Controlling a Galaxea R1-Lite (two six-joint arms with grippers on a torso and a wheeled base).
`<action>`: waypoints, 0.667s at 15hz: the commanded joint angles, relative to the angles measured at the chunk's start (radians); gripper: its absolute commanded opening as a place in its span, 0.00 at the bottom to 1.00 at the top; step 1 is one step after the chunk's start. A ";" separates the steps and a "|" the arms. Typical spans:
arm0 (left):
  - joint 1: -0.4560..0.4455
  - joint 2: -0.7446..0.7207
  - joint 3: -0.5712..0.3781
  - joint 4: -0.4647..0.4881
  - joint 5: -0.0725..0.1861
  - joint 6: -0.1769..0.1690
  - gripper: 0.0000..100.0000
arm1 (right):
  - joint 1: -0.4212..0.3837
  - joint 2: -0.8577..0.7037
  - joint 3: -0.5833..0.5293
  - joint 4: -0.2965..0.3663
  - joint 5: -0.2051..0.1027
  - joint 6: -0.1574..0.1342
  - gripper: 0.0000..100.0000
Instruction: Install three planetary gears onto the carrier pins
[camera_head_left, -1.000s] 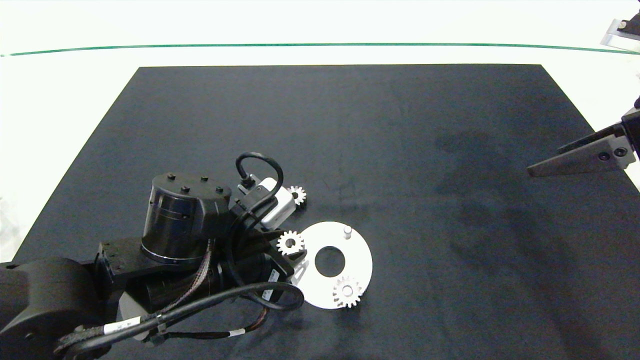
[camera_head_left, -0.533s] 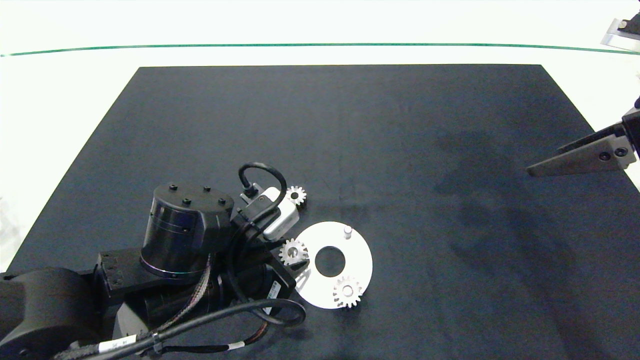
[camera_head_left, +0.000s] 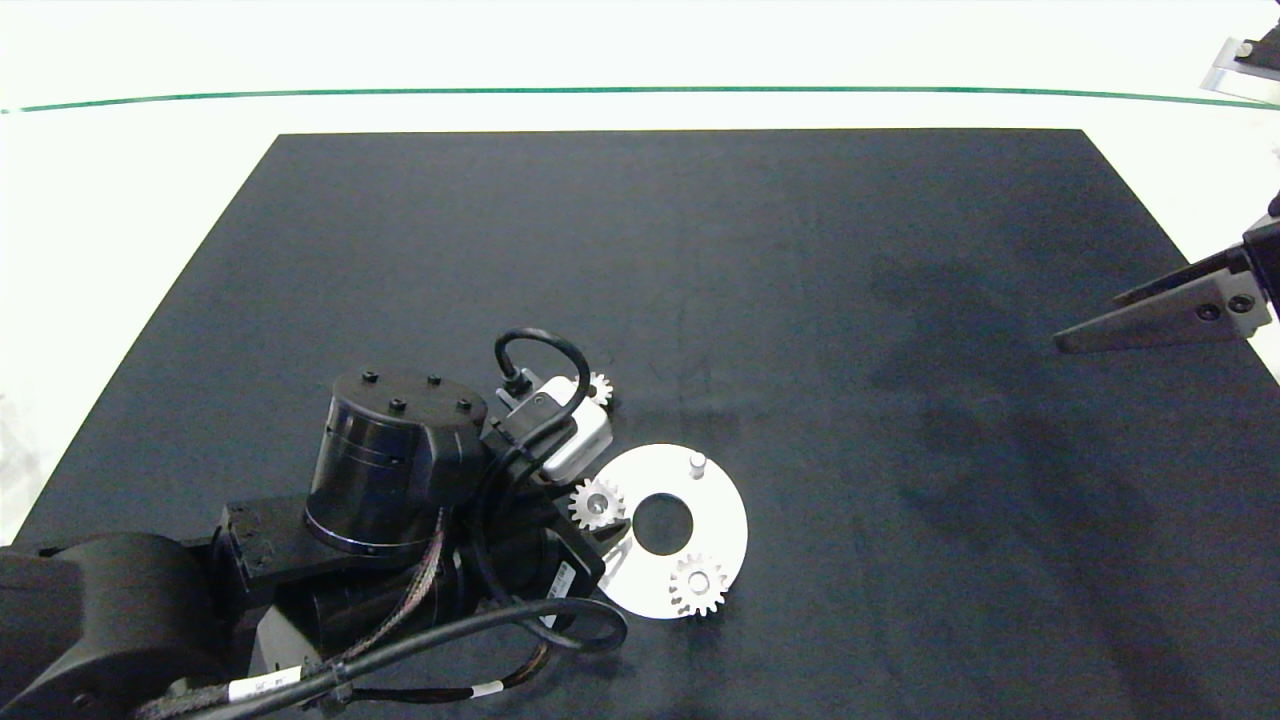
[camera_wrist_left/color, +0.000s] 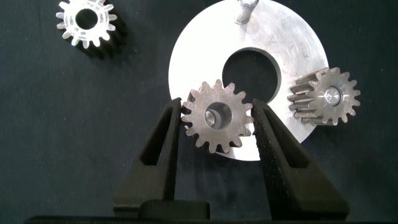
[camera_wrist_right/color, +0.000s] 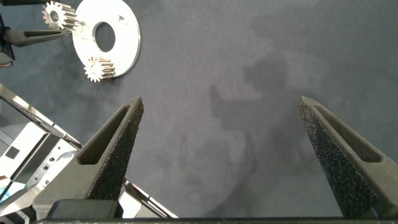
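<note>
Black matting (camera_head_left: 700, 280) covers the middle of the pale bench (camera_head_left: 120, 250), and most of it lies bare: the whole far half and the right side are open, with everything gathered near the front left. The white disc (camera_head_left: 725, 510) lies flat there, well in from every edge of the mat.

Three planetary gears show in all. One gear (camera_head_left: 597, 503) (camera_wrist_left/color: 216, 116) is pinched between the fingers (camera_wrist_left/color: 163, 134) of the left hand (camera_wrist_left/color: 214, 124), held over the disc's left rim beside the central hole; whether its bore is over a pin I cannot tell. A second gear (camera_head_left: 698, 584) (camera_wrist_left/color: 325, 96) already sits on its pin at the disc's near rim, its teeth overhanging the edge. The third gear (camera_head_left: 599, 388) (camera_wrist_left/color: 86, 22) lies loose on the mat just beyond the disc, half hidden in the head view by the left wrist camera.

Of the carrier pins, one bare pin (camera_head_left: 697, 463) (camera_wrist_left/color: 244, 11) stands upright on the disc's far side.

Out at the mat's right edge the right hand (camera_wrist_right/color: 221, 134) hangs well apart from the work, its fingers spread wide with nothing between them.
</note>
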 joint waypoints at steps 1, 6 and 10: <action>-0.002 0.017 0.007 -0.019 0.001 -0.004 0.22 | 0.000 0.002 -0.002 0.005 0.001 -0.002 1.00; 0.001 0.010 0.007 -0.021 0.000 -0.002 0.22 | 0.000 0.002 -0.002 0.005 0.001 -0.002 1.00; 0.004 0.004 0.010 -0.035 0.003 -0.005 0.22 | 0.000 0.002 -0.002 0.005 0.001 -0.002 1.00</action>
